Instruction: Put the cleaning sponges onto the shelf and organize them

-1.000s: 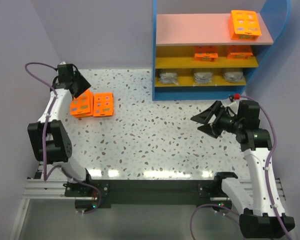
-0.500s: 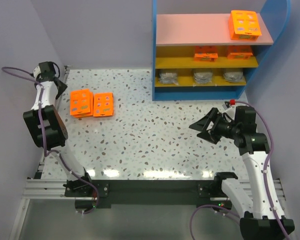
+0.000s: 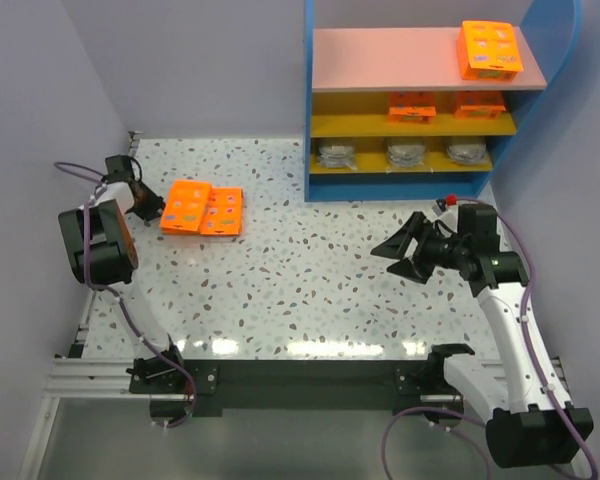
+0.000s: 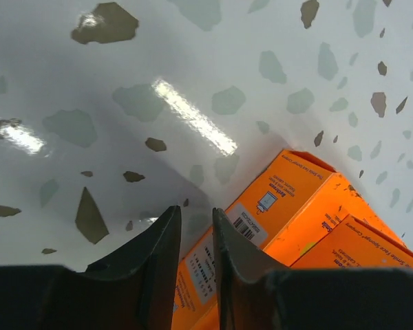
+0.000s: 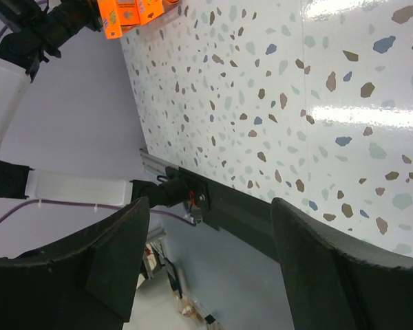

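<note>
since 2 orange sponge packs (image 3: 203, 209) lie touching side by side on the table (image 3: 310, 290), well apart from the shelf (image 3: 308, 100), the left gripper (image 4: 195, 214) sits low just beside them, narrowed to a slit and holding nothing, probably to nudge them. the right gripper (image 3: 383, 260) hovers wide and empty.

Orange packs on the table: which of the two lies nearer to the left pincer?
The left-hand pack, whose end sits just by the left pincer. The other pack lies beside it on the far side, toward the shelf.
</note>
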Controlling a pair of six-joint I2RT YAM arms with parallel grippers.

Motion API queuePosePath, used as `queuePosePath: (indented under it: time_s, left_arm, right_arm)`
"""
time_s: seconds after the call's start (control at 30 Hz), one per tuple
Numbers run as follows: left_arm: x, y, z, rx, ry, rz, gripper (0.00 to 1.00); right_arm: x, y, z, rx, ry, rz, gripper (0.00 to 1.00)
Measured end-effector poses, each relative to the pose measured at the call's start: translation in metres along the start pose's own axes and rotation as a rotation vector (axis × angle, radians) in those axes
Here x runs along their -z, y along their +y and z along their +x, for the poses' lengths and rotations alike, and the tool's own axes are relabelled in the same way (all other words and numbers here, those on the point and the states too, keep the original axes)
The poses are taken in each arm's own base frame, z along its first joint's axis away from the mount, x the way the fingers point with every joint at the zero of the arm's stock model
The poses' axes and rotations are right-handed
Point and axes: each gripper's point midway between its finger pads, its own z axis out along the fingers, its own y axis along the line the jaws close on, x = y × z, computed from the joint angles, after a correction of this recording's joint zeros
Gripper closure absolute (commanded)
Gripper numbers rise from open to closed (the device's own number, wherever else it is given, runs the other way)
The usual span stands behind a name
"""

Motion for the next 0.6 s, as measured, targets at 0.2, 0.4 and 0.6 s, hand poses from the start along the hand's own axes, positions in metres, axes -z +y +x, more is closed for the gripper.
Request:
queuePosePath:
  time_s: [0.2,0.4,0.6]
  left_arm:
    - [-0.001,-0.021,0.021,-0.048,0.005,0.097,0.72]
    - [0.015,-0.052,0.081,-0.141,0.057,0.182,0.74]
    - [0.048,-0.08,0.176,-0.228,0.18,0.309,0.76]
  right_arm:
    - [-0.005,-0.001,-0.003,0.004,0.009,0.003,0.25]
    - [-0.015,-0.009,-0.003,0.009,0.017,0.005,0.25]
    - [-0.029,-0.027,0.001,-0.015,0.045,0.032,0.25]
